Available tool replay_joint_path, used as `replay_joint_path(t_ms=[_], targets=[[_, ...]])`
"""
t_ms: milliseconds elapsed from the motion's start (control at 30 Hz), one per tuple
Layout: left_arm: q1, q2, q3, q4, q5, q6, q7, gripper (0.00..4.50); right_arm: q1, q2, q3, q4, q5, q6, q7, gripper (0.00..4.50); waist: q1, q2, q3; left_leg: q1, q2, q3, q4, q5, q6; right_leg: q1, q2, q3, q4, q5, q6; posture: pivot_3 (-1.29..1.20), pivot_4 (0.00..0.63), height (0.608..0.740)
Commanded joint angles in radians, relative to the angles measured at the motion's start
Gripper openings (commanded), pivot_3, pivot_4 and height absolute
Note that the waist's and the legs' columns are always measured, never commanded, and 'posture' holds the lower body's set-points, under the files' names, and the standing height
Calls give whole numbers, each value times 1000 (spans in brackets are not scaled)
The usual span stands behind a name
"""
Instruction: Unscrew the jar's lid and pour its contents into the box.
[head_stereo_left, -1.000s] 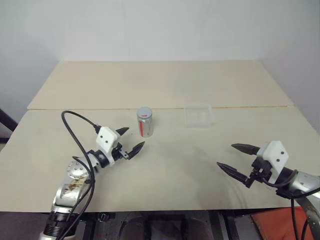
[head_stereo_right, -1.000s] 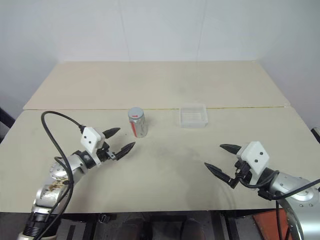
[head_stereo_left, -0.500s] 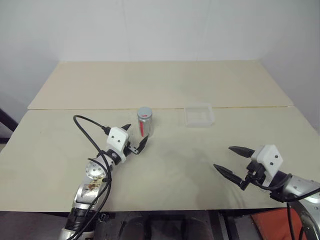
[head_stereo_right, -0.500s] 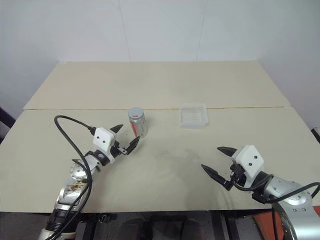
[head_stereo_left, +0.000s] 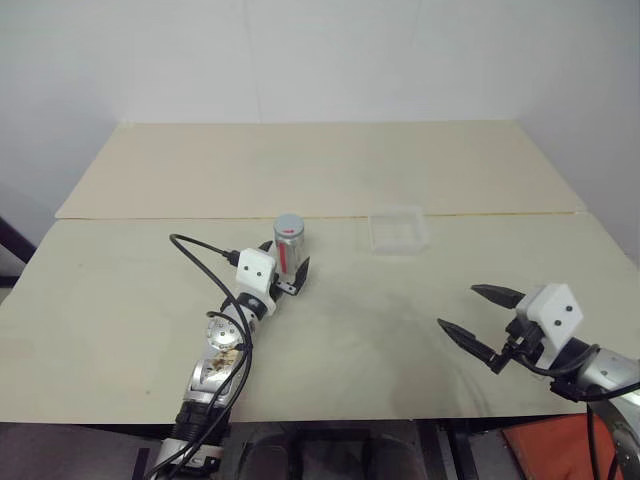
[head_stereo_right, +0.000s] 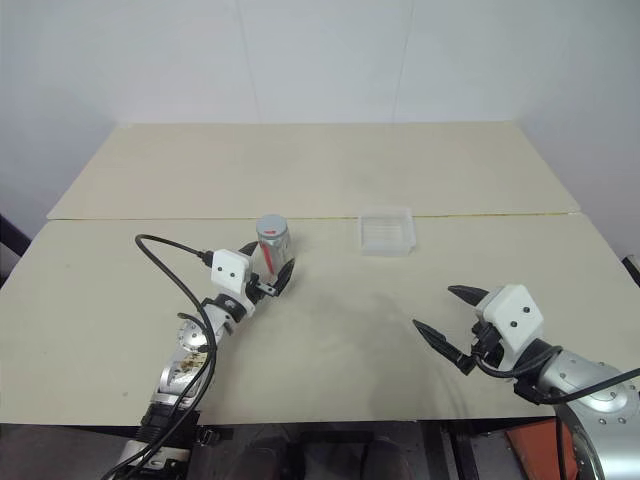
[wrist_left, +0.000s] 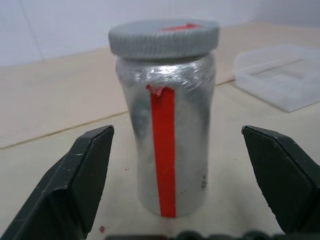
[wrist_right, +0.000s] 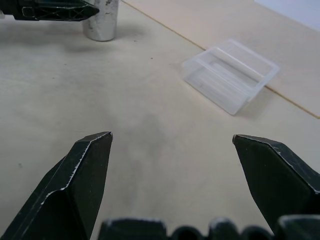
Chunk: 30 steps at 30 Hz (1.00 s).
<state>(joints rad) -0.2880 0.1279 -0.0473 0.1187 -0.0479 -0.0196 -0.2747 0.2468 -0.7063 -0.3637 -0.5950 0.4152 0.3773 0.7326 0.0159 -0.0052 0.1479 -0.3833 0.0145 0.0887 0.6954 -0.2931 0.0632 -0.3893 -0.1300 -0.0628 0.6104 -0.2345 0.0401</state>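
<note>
The pale table (head_stereo_left: 400, 170) carries everything, with a seam running across it from nine to three o'clock. On the head views, the left gripper (head_stereo_left: 287, 268) sits just left of the table's middle, reaching toward twelve o'clock, its fingers (wrist_left: 75, 180) spread wide on either side of the jar (head_stereo_left: 289, 243) without touching it. The right gripper (head_stereo_left: 479, 320) hangs at about four o'clock over the near right part of the table, well apart from the other things, pointing toward nine o'clock with its fingers (wrist_right: 80, 175) spread wide and nothing between them.

The box (head_stereo_left: 398, 229), clear and shallow, lies at two o'clock from the jar, near it but apart, just on the near side of the seam. The jar stands upright near the table's middle, silver with a red strip down the side that faces the left gripper. The lid (wrist_left: 164, 38), grey and ribbed, sits on top of the jar, with a red patch on its upper face. Nothing lies in the box.
</note>
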Motion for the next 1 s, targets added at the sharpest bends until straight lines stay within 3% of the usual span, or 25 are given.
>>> replay_joint_path(t_ms=[33, 800, 933, 1000], targets=[[-49, -15, 4, 49, 3, -52, 12, 4467, -10, -1, -15, -31, 3, -9, -14, 4484, 0, 0, 0, 0, 0, 0, 0, 0, 0, 0, 0, 0, 0, 0, 0, 0, 150, 740], [-133, -22, 4, 262, 24, -237, -2, 4467, 54, 5, -31, -60, 4, -16, -25, 4484, 2, 0, 0, 0, 0, 0, 0, 0, 0, 0, 0, -1, 0, 0, 0, 0, 150, 740], [-146, -26, 4, 294, 42, -270, 25, 3525, 52, 9, -31, -62, 6, -19, -27, 4500, 2, 0, 0, 0, 0, 0, 0, 0, 0, 0, 0, -1, 0, 0, 0, 0, 150, 740], [-153, -29, 4, 311, 47, -284, 30, 2839, 52, 11, -32, -60, 8, -21, -25, 4500, 3, 0, 0, 0, 0, 0, 0, 0, 0, 0, 0, -1, 0, 0, 0, 0, 150, 740]])
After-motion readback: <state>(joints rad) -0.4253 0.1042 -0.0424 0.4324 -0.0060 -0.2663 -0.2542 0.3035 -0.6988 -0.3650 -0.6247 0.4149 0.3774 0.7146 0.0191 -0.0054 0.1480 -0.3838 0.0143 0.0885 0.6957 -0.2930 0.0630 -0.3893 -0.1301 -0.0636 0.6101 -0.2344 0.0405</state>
